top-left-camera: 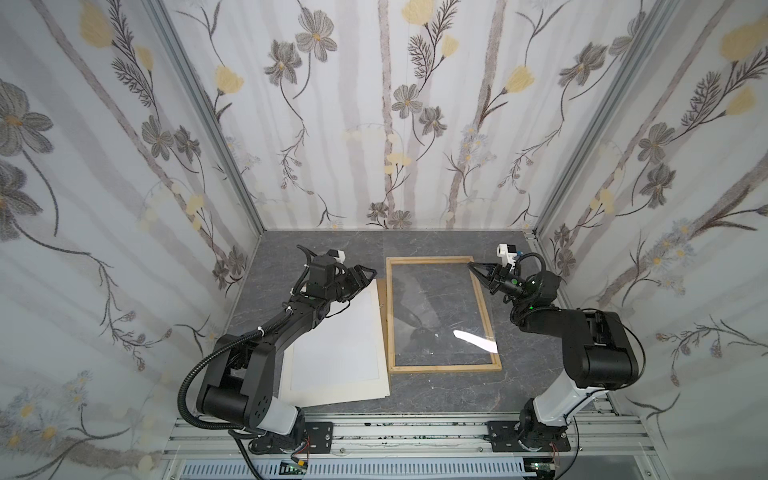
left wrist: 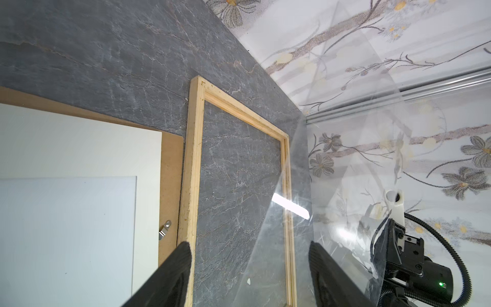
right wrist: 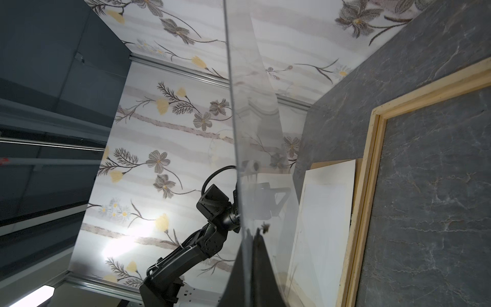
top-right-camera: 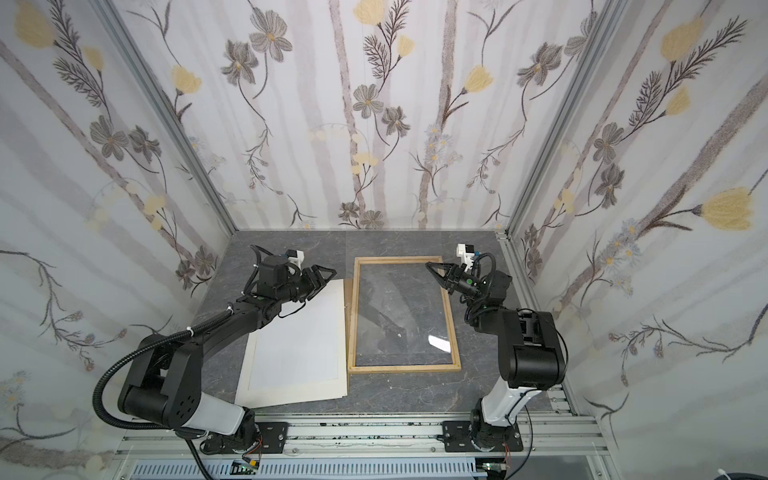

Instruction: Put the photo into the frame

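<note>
photo [top-left-camera: 336, 332] white side up, flat on brown backing panel [left wrist: 170, 186] beside pale-wood frame [top-left-camera: 389, 316]. left gripper [top-left-camera: 371, 276] spread, empty. right gripper [top-left-camera: 472, 266] pinching tilted clear sheet [top-left-camera: 440, 307] over frame.

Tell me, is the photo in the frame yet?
Not yet. Done: the frame lies open. In hand: the right claw pinches the clear pane, tilted up over the frame. Left: the photo lies blank side up beside it, by the open left claw.
</note>
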`<action>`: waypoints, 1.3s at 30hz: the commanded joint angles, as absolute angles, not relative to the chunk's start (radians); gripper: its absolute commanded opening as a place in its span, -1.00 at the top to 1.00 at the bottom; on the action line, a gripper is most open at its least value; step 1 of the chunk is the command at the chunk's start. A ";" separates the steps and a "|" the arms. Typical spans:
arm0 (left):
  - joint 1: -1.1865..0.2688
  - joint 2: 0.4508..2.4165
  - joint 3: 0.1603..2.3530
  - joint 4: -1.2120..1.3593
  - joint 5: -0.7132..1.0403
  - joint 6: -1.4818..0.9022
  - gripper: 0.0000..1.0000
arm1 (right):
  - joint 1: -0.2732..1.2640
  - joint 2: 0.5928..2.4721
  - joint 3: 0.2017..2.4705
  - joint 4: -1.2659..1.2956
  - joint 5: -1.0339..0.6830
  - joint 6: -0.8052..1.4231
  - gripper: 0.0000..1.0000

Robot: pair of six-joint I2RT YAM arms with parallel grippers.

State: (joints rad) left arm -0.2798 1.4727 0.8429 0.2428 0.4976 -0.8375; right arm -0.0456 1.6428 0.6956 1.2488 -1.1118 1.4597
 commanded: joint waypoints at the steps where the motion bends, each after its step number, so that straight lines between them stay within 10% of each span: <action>1: -0.275 1.447 0.832 0.248 0.494 -0.833 -0.40 | -0.039 1.556 0.745 0.819 -1.035 1.130 1.00; 25: -0.234 1.354 0.726 0.277 0.518 -0.844 -0.41 | 0.003 1.578 0.714 0.861 -1.039 1.193 1.00; 39: -0.231 1.377 0.696 0.321 0.534 -0.862 -0.41 | -0.020 1.660 0.840 0.455 -1.037 0.870 1.00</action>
State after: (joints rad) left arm -0.2337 1.3705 0.6994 0.2676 0.5217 -0.8490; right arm -0.0189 1.6459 0.8169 0.5407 -1.0195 0.9695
